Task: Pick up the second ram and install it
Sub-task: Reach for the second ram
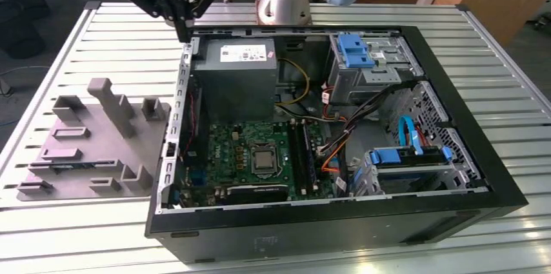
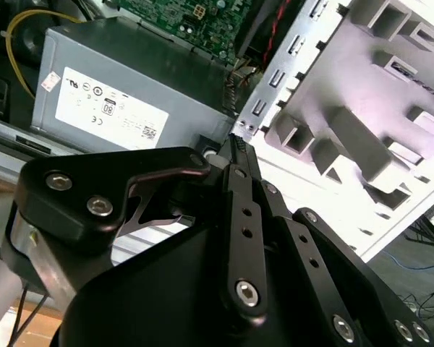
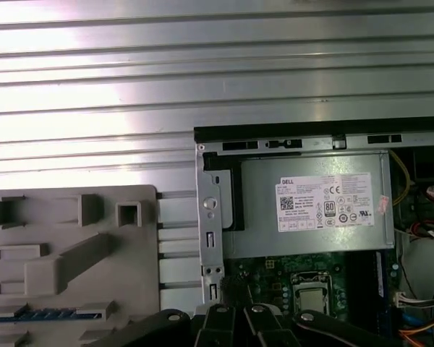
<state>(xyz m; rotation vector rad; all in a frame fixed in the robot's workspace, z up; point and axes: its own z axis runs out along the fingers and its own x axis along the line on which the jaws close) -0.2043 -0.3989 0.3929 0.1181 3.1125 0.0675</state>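
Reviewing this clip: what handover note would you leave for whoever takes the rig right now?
Gripper: fingers shut, holding nothing, above the computer case's rim, near the power supply.
Second ram: appears to lie in a slot of the grey tray, apart from the gripper.
Done: nothing visible for this ram.
Left: pickup and install, both not yet done.

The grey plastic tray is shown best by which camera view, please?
Exterior view: the whole grey plastic tray shows, posts upright, on the slatted table. Both wrist views cut it off at the frame edge.
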